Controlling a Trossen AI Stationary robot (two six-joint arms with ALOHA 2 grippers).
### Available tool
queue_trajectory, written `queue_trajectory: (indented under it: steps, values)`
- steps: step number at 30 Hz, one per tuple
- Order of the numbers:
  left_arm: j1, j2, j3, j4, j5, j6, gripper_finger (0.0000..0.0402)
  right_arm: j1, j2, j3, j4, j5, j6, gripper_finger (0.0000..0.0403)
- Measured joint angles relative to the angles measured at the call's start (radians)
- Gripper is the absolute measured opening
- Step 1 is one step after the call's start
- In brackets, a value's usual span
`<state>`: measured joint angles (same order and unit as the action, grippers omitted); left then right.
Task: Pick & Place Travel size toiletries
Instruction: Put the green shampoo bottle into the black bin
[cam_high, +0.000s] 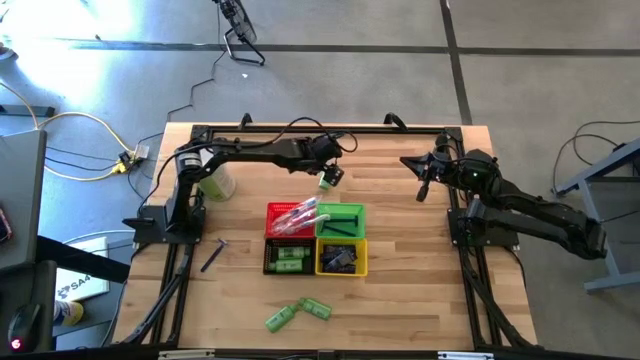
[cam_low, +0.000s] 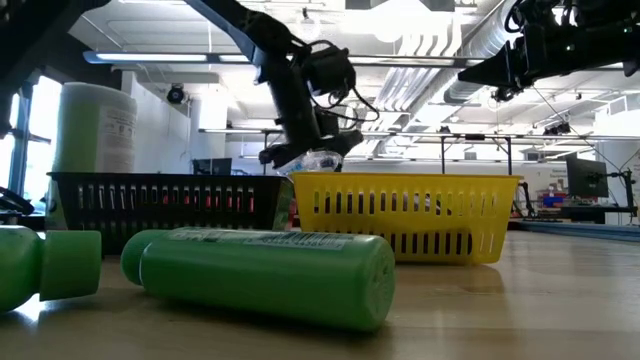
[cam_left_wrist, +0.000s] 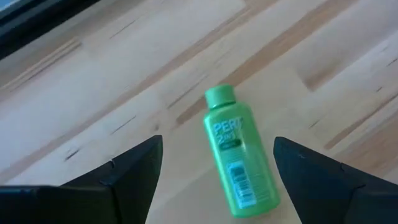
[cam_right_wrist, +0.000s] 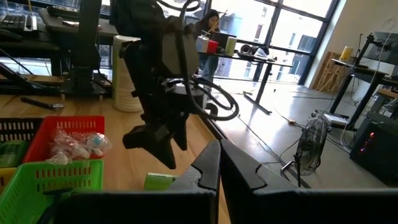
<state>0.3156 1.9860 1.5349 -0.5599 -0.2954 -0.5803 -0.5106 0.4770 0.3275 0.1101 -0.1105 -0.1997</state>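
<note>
A bright green mini bottle lies on its side on the wood table, just beyond the green basket; it also shows in the high view. My left gripper hangs above it, open and pointing steeply down, one finger on either side and touching nothing. Two more green bottles lie near the front edge, large in the low view. A dark razor lies on the table at the left. My right gripper waits shut at the table's right side, holding nothing.
Four small baskets stand together mid-table: red with clear packets, green, black with green bottles, yellow with dark items. A white and green canister stands beside the left arm's base. Bare wood lies between the baskets and the right arm.
</note>
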Motion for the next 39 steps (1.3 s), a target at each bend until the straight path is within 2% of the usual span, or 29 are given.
queue_trajectory:
  steps: [13, 39]
  values:
    - [-0.001, 0.07, 0.002, 0.044, 0.08, -0.003, 0.0301, 0.0, 0.0, 0.0, 0.0, 0.0, -0.003, 0.0003]
    - [-0.001, 0.145, 0.003, 0.1, 0.124, 0.0, 0.0301, 0.0, 0.0, 0.0, -0.001, 0.0, -0.008, 0.0003]
